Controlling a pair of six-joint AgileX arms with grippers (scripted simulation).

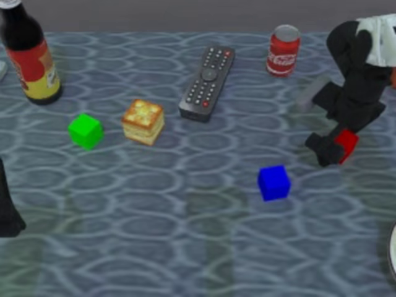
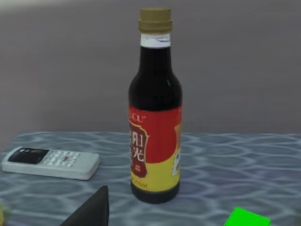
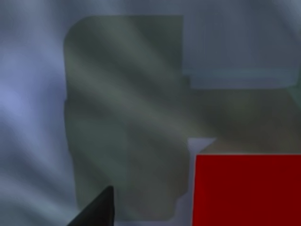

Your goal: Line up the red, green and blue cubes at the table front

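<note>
At the right of the table (image 1: 185, 247), my right gripper (image 1: 337, 147) is down at the red cube (image 1: 348, 143), open; one black finger (image 1: 322, 149) stands on the cube's left. The right wrist view shows that finger (image 3: 96, 209) a gap away from the red cube (image 3: 247, 188); the other finger is hidden. The blue cube (image 1: 273, 182) rests right of centre. On the left sits the green cube (image 1: 85, 130), whose corner (image 2: 247, 219) also shows in the left wrist view. My left gripper (image 1: 7, 213) is parked open at the left edge.
An orange-yellow patterned block (image 1: 143, 121) lies beside the green cube. Along the back stand a dark sauce bottle (image 1: 30, 52), a black remote (image 1: 208, 82) and a red cola can (image 1: 283, 51). A white remote (image 2: 51, 162) lies near the bottle. A white rim (image 1: 392, 253) shows at the right edge.
</note>
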